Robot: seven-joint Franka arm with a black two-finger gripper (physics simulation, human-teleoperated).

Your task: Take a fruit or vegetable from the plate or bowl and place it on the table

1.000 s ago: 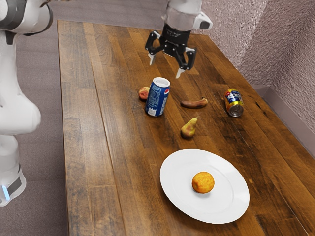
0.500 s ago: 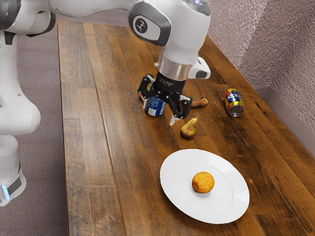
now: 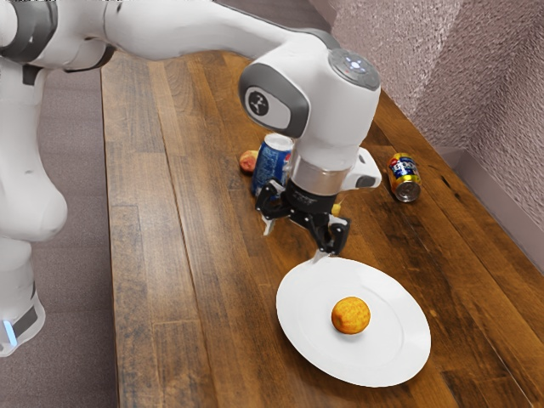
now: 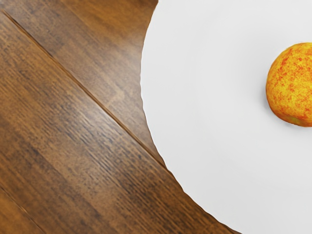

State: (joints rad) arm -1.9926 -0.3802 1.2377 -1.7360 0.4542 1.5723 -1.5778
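Note:
In the exterior view my gripper (image 3: 294,245) hangs above the table beside the white plate's far edge, its two fingers apart with nothing between them. The white plate (image 3: 310,352) lies flat on the wooden table (image 3: 229,340). An orange-yellow round fruit (image 3: 350,315) rests near the plate's middle, lower and nearer the camera than my gripper. In the wrist view the fruit (image 4: 294,85) is cut off by the picture's edge, on the bare plate (image 4: 209,112).
Behind my gripper stand a blue can (image 3: 272,161) and a reddish fruit (image 3: 248,161). A pear (image 3: 337,209) is mostly hidden by the hand. A yellow-and-blue can (image 3: 404,178) is toward the exterior view's right.
The arm has come from the table's far part toward the plate, passing over the blue can, and my gripper is lower. The fruit and plate have stayed where they were.

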